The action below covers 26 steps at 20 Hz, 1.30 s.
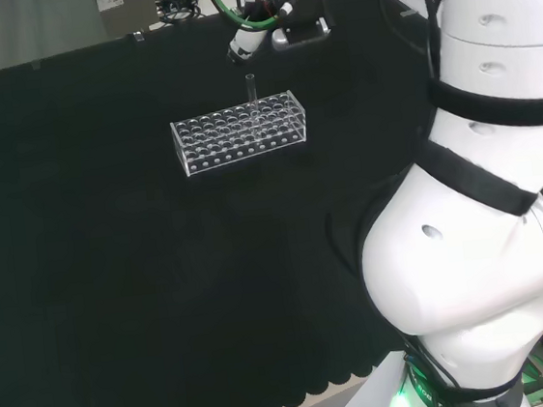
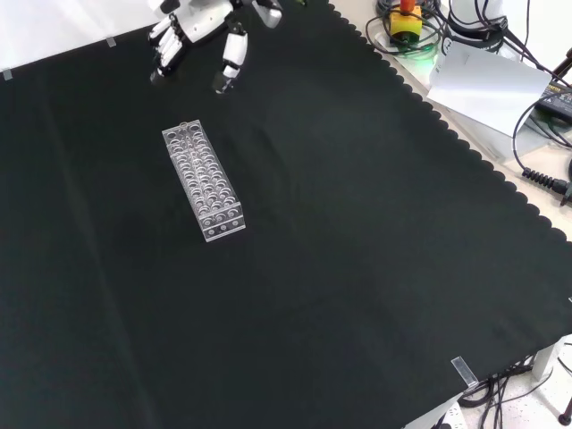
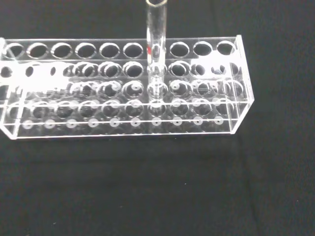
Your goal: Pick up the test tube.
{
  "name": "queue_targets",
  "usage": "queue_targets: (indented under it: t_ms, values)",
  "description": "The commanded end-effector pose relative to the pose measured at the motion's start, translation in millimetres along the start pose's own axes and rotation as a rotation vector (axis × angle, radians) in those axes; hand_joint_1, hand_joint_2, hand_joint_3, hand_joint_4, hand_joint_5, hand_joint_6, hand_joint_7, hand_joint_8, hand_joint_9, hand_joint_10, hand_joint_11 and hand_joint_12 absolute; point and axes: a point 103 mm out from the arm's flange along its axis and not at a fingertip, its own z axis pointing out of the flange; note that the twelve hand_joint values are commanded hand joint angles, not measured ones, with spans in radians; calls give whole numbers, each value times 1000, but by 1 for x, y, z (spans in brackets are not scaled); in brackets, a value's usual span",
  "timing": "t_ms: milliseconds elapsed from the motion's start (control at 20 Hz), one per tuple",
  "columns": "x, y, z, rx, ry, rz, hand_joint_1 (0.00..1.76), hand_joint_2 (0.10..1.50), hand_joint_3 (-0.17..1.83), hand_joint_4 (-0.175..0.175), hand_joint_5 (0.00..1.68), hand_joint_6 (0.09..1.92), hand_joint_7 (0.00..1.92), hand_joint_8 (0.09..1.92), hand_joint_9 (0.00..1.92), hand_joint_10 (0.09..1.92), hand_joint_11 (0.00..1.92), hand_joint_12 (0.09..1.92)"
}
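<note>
A clear plastic test tube rack (image 1: 240, 132) lies on the black cloth, long side across the head view. One clear test tube (image 1: 252, 89) stands upright in its middle row, right of the middle, and rises above the rack. In the wrist view the test tube (image 3: 156, 44) stands in the rack's (image 3: 123, 129) middle row, close and central. The black and white hand (image 1: 252, 38) hovers beyond and above the tube, apart from it. In the front view the hand (image 2: 192, 27) hangs above the rack's (image 2: 203, 179) upper end, fingers (image 2: 232, 61) relaxed and spread, holding nothing.
The arm's white links (image 1: 489, 239) fill the right of the head view. Off the cloth's scalloped edge in the front view lie a yellow and red device with cables (image 2: 407, 22) and a white sheet (image 2: 487, 85). Bare black cloth (image 2: 357, 268) surrounds the rack.
</note>
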Motion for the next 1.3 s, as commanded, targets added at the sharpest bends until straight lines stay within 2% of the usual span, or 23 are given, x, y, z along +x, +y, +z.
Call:
queue_targets:
  t_ms: [50,550,950,1150,1300]
  values:
    - [-9,33,21,41,-34,35,613,911,313,-90,379,87,465,811,402,865,81,1590]
    - [-2,60,43,91,-63,25,640,906,327,-88,405,87,500,808,432,851,102,1579]
    - [9,66,57,95,-79,-3,705,863,385,-94,473,88,657,769,536,794,166,1543]
    - [16,66,63,71,-84,-22,768,817,457,-97,553,189,824,716,697,715,253,1497]
    - [23,68,64,70,-107,-18,820,781,521,-102,571,402,956,670,842,636,345,1447]
